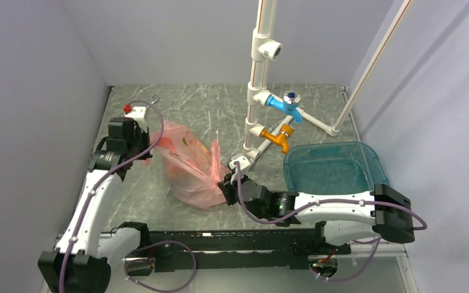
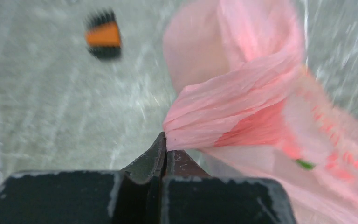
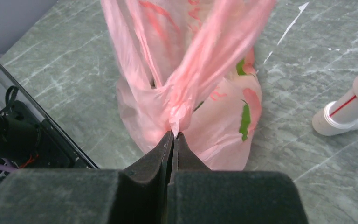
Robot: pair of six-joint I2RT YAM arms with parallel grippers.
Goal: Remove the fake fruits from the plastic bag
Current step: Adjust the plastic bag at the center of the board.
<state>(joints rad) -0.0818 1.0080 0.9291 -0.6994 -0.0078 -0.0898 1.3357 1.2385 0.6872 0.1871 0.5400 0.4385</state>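
Note:
The pink plastic bag [image 1: 188, 163] stands bulging on the marble table between my two arms. A yellowish fruit [image 1: 189, 143] shows dimly through its upper wall; the other fake fruits are hidden inside. My left gripper [image 1: 148, 145] is shut on the bag's left handle [image 2: 223, 109], pulled taut. My right gripper [image 1: 225, 185] is shut on the bag's twisted right handle [image 3: 186, 100] at the bag's near right side. The bag also fills the middle of the right wrist view [image 3: 191, 79].
A teal see-through tub [image 1: 333, 166] stands right of the bag. A white pipe stand [image 1: 258, 91] with blue and orange taps rises behind it, one foot [image 3: 347, 109] close to the bag. The black base rail [image 1: 232, 247] runs along the near edge. Grey walls close both sides.

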